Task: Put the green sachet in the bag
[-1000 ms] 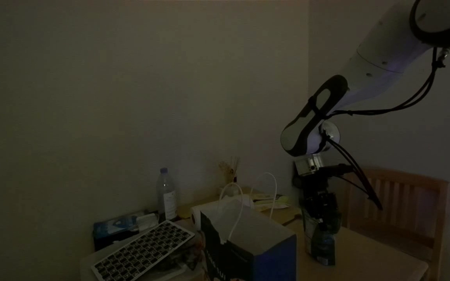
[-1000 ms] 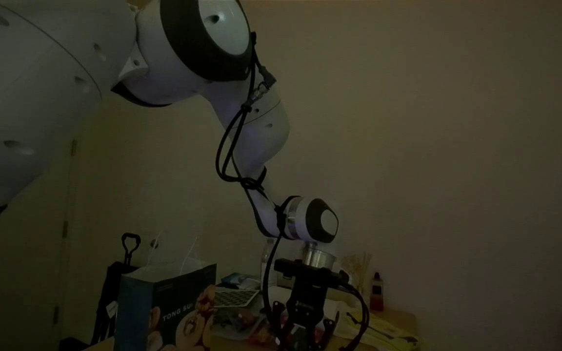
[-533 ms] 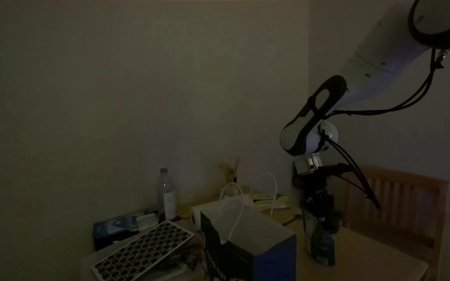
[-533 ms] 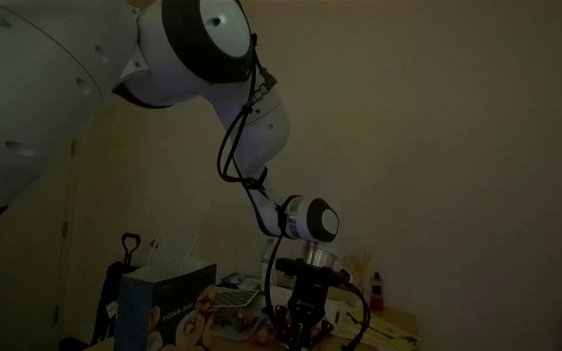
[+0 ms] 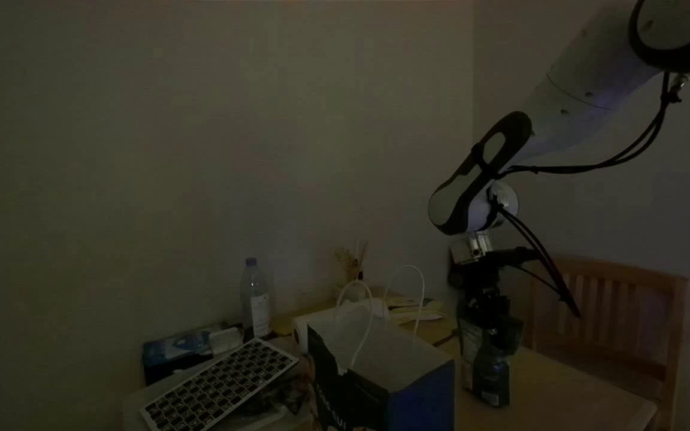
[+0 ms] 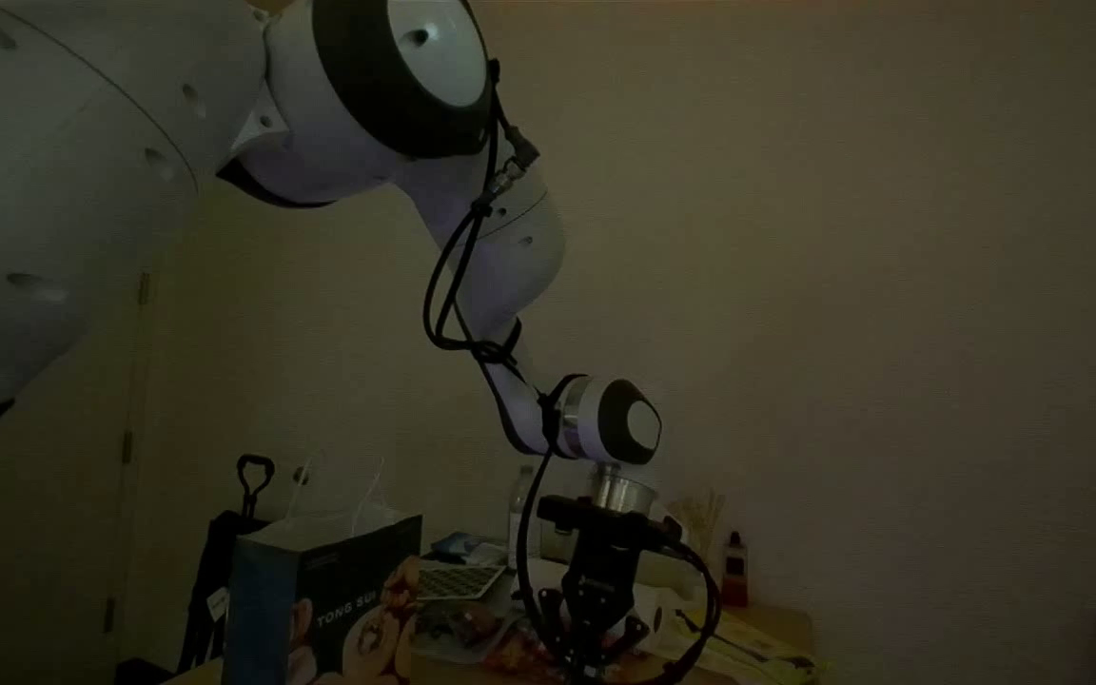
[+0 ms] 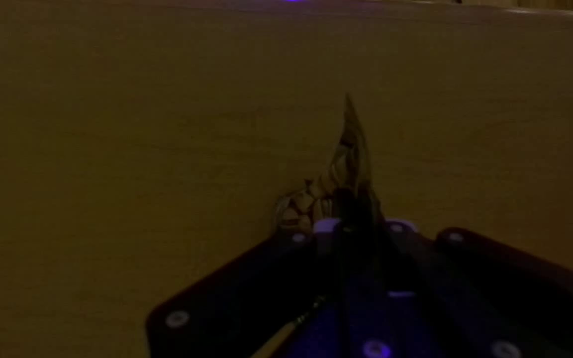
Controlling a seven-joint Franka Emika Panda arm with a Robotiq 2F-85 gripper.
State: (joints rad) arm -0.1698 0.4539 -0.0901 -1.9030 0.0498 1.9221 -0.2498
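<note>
In an exterior view: dim wall (image 5: 201, 149), upper left; table (image 5: 566, 392), lower right. Arm (image 5: 584, 90) slopes from upper right, tool (image 7: 361, 223) clamped on the green sachet (image 5: 492, 371).

Looks like a home

Seems domestic; impossible to say which room. Has door hinges (image 6: 127, 447) left of the bag (image 6: 324, 604) in an exterior view. Shows a slat-backed wooden chair (image 5: 620, 274) near a wooden tabletop (image 5: 566, 395), right of the bag in an exterior view; beyond the bag, thin stems (image 5: 351, 263) before a plain wall (image 5: 213, 149).
</note>
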